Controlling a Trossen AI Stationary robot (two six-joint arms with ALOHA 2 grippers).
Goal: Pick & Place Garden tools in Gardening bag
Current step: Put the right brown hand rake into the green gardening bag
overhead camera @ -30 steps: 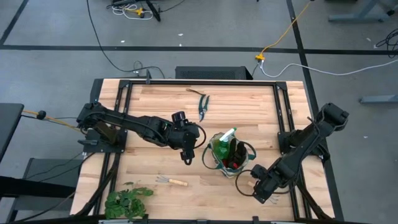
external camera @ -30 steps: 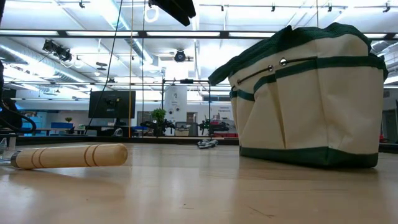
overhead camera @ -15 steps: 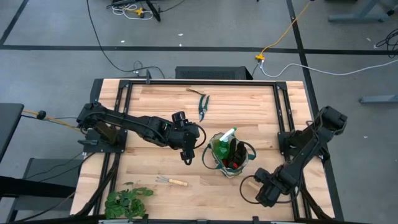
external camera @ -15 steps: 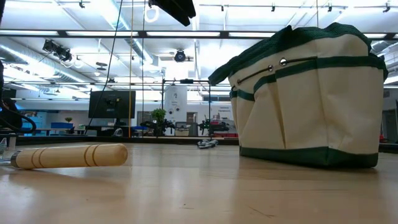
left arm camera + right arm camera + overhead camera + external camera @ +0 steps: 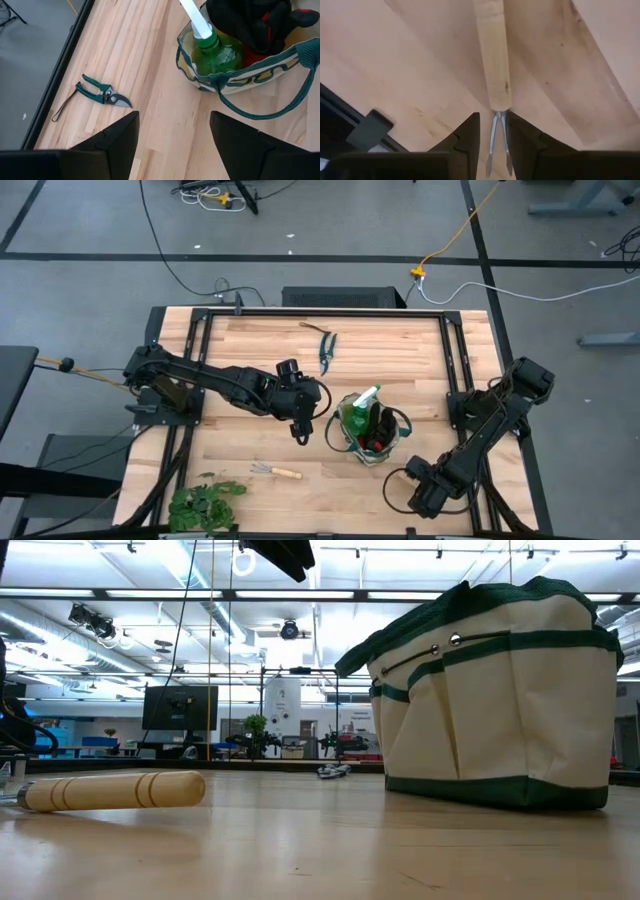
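The gardening bag (image 5: 372, 442) stands right of the table's middle, with the green spray bottle (image 5: 215, 52) and black and red gloves (image 5: 267, 22) inside. Left of it my left gripper (image 5: 172, 130) hovers open and empty above the table. Pruning shears (image 5: 327, 352) lie toward the far edge. One wooden-handled rake (image 5: 277, 471) lies flat near the front edge. My right gripper (image 5: 494, 145) points down at the near right, over a second rake (image 5: 492, 55) that lies on the table. Its fingers stand narrowly apart on either side of that rake's metal tines (image 5: 499, 142). My right gripper has its fingers (image 5: 467, 137) close beside the tines, just past the handle's end, coming from above and pointing down. I cannot tell whether they touch the metal. The rake's handle lies flat on the table.
A leafy plant bunch (image 5: 203, 503) lies at the near left corner. Black frame rails (image 5: 455, 360) run along the table's sides. The bag's loop handle (image 5: 280, 107) hangs toward my left gripper. Bare wood lies between the bag and the shears.
My right gripper has sunk toward the table and gone a little toward the near edge, arriving over the second rake. The bag, the tools and my left arm have kept still.
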